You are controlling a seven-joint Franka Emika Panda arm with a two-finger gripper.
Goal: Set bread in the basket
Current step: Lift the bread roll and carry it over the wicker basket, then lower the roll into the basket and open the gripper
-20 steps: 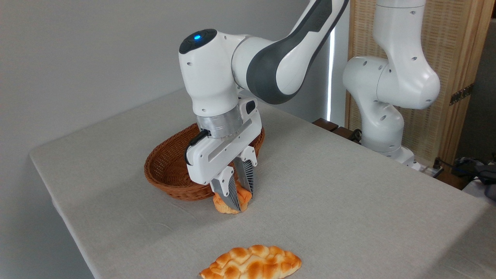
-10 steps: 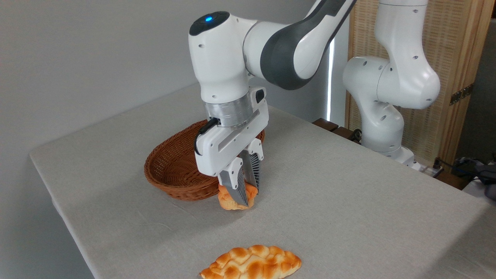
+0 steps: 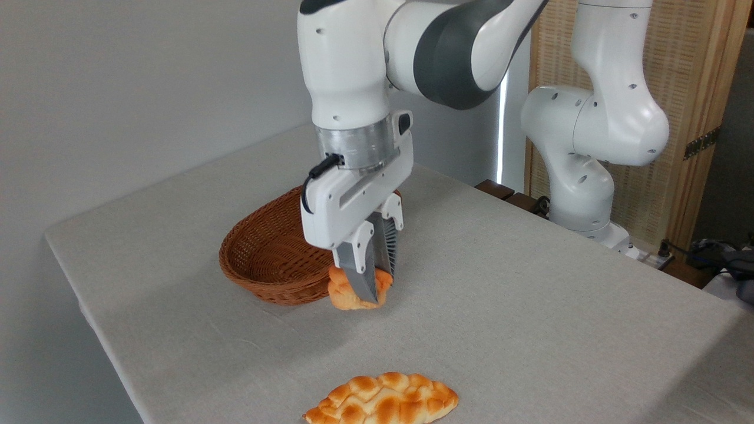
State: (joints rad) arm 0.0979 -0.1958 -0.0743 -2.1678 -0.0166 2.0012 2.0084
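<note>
While I watch from the fixed camera, I see the gripper [image 3: 373, 290] clamped on the bun [image 3: 353, 292], one ribbed finger [image 3: 358, 274] pressed across its near side and the other behind it. The bun is orange-golden and lumpy, and it sits squeezed between the fingers. I cannot tell for sure whether its underside touches the table [image 3: 530, 306] or hangs just clear of it; a faint shadow lies right beneath it.

Just left of the bun and slightly behind it I have the basket [image 3: 268, 259], a brown wicker oval resting on the grey cloth. The bun is outside it, close against the outer wall near the right end of the near rim. What I can see of the basket's inside is bare weave; the gripper body hides its right end, so I cannot speak for that part.

Near the front edge of the table, well apart from both, lies the loaf [image 3: 383, 400], flat, braided and golden. The arm comes down from the upper right, with its wrist roughly upright above the bun.
</note>
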